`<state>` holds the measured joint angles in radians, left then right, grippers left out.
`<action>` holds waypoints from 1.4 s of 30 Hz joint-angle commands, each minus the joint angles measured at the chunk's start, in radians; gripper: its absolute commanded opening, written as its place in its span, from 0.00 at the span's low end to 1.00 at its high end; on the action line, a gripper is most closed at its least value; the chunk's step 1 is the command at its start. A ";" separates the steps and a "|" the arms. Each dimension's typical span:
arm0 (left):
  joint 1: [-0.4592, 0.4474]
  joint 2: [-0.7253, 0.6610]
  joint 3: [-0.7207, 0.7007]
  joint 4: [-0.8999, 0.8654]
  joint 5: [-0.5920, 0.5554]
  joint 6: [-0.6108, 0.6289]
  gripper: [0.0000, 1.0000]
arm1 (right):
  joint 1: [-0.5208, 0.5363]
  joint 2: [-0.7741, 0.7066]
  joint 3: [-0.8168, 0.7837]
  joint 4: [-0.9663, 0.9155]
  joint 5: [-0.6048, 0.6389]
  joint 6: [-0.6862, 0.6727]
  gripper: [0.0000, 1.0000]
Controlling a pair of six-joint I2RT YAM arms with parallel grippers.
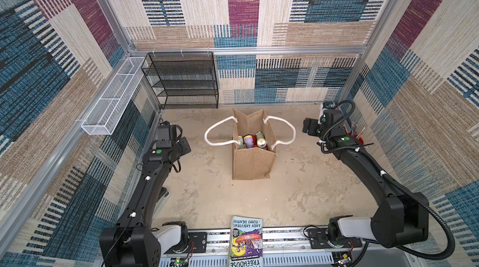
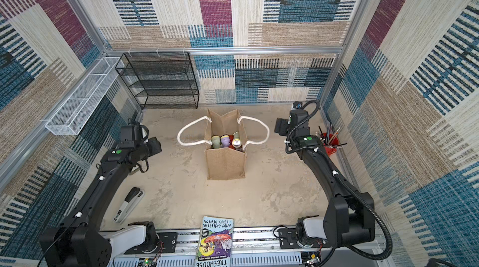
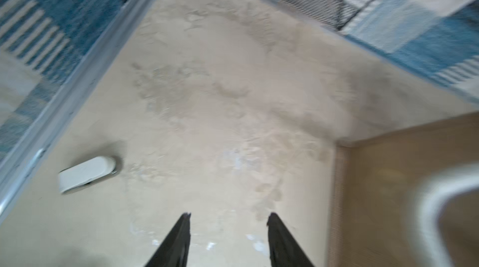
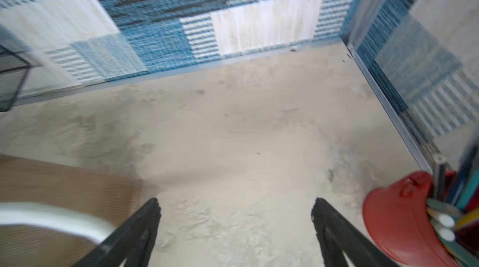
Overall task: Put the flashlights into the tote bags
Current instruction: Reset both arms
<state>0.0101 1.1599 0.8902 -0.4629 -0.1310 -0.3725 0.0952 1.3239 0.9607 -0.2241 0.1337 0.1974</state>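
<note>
Judged the loading step all but done. Found the flashlights (image 1: 250, 140) clustered in the bag (image 1: 252, 164), with none loose on the table (image 1: 207, 195) in both top views. Made out pale green, lilac, red and a yellow-headed one at the mouth; could not tell how many lay beneath.

Saw the bag upright mid-table, mouth open, rope handles (image 4: 51, 217) flopped out to either side.

Found the left gripper (image 3: 229, 216) partly open and holding nothing, over bare table beside the bag. Found the right gripper (image 4: 236, 201) spread wide, likewise empty, between the bag and the pot (image 4: 396, 216).

Noted pens and brushes in the pot, and nothing visible in the rack (image 1: 181, 79) or the white basket (image 1: 111, 97). Set aside the stapler (image 2: 128, 204) and the book (image 1: 246, 239) as no part of the job.

Reckoned the next move a check for stragglers, perhaps hidden under an arm, then a retreat kept clear of the handles so as not to tip the bag.
</note>
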 commanded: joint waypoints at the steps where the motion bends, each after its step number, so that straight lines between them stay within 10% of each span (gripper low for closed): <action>1: 0.002 -0.015 -0.144 0.326 -0.253 -0.028 0.53 | -0.053 -0.022 -0.136 0.246 0.012 -0.001 0.94; 12: 0.002 0.151 -0.430 0.855 -0.197 0.125 0.53 | -0.202 -0.052 -0.622 0.890 -0.064 -0.029 0.96; 26: 0.002 0.201 -0.457 1.060 -0.015 0.300 0.53 | -0.203 0.121 -0.650 1.248 -0.172 -0.104 0.93; 37: 0.002 0.382 -0.599 1.547 0.032 0.365 0.54 | -0.201 0.151 -0.802 1.556 -0.361 -0.181 0.99; 42: 0.002 0.380 -0.490 1.336 -0.031 0.335 0.55 | -0.191 0.205 -0.783 1.559 -0.359 -0.192 0.99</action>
<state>0.0109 1.5238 0.3553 0.8936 -0.1230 -0.0376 -0.0994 1.5223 0.1604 1.2732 -0.1963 0.0277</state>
